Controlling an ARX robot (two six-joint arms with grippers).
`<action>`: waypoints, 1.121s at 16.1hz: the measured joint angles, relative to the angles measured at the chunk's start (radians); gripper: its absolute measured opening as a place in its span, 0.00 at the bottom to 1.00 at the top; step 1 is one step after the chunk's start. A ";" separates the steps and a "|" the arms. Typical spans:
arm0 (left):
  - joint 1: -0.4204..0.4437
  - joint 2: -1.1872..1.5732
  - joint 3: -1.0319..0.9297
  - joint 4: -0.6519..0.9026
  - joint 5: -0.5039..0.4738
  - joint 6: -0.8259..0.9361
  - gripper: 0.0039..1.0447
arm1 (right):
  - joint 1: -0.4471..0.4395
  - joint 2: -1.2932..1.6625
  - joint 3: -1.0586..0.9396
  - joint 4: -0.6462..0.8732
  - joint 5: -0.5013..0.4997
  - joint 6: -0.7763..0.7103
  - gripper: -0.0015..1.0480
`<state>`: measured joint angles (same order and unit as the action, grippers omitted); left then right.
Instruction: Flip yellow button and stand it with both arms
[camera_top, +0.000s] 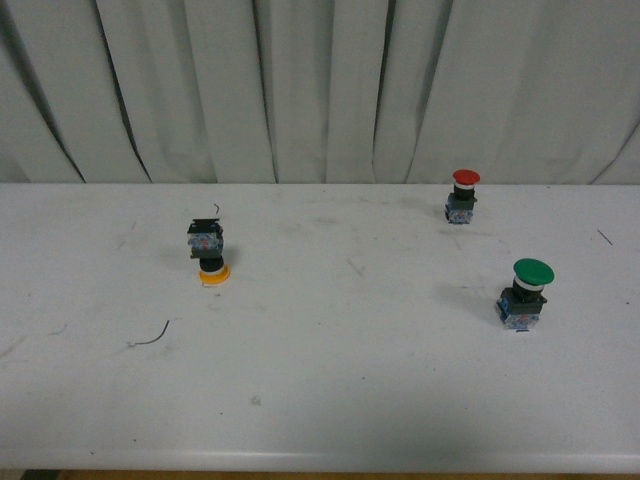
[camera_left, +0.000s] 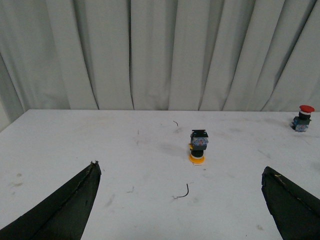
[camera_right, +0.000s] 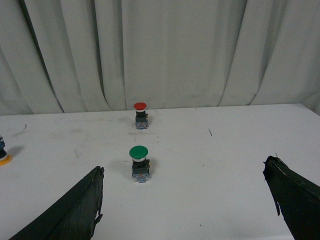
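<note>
We judge nothing done yet: the small yellow-capped push-button (camera_top: 209, 252) with black-and-blue body rests upside down, cap on the white tabletop (camera_top: 320, 390), towards our left. Our left fingers (camera_left: 70, 207) and right fingers (camera_right: 75, 210) hang spread apart, holding nothing, well short of it.

A white table (camera_top: 330, 400) spans the full width, its matte top marked with faint grey scuffs and smudges. Behind its far edge hangs a pale grey-white curtain (camera_top: 320, 90) in deep vertical folds with dark creases. The light is soft and even.
</note>
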<state>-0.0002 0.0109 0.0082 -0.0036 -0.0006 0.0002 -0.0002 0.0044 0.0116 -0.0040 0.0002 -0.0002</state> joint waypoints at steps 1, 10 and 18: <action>0.000 0.000 0.000 0.000 0.000 0.000 0.94 | 0.000 0.000 0.000 0.000 0.000 0.000 0.94; -0.011 0.019 0.032 -0.113 -0.032 -0.031 0.94 | 0.000 0.000 0.000 0.000 0.000 0.000 0.94; 0.053 0.689 0.277 0.179 0.011 -0.149 0.94 | 0.000 0.000 0.000 0.000 0.000 0.000 0.94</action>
<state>0.0532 0.7002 0.2855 0.1749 0.0105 -0.1490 -0.0002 0.0044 0.0116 -0.0036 0.0002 -0.0002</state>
